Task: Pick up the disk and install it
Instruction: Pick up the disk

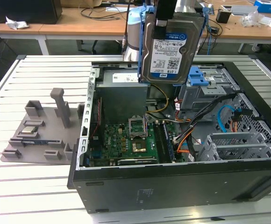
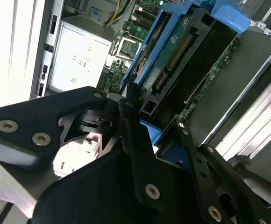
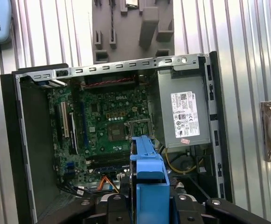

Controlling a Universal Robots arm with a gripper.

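Note:
The disk (image 1: 173,49), a silver hard drive with a white-and-blue label and blue side rails, hangs upright above the open computer case (image 1: 173,186). My gripper (image 1: 162,23) comes down from above and is shut on the disk's upper part. In the second wrist view the black fingers (image 2: 135,135) clamp the disk (image 2: 187,51), whose blue rail and circuit-board side show. In the first wrist view the blue rail of the disk (image 3: 147,172) sticks out from the gripper (image 3: 149,207) over the motherboard (image 3: 112,121). The disk is clear of the case.
A grey drive bay with a blue plastic top (image 1: 205,81) sits in the case behind the disk. The power supply (image 3: 184,116) and loose cables (image 1: 187,140) lie inside. A grey fixture tray (image 1: 37,135) with a small silver chip (image 1: 29,130) rests on the slatted table at the exterior view's left.

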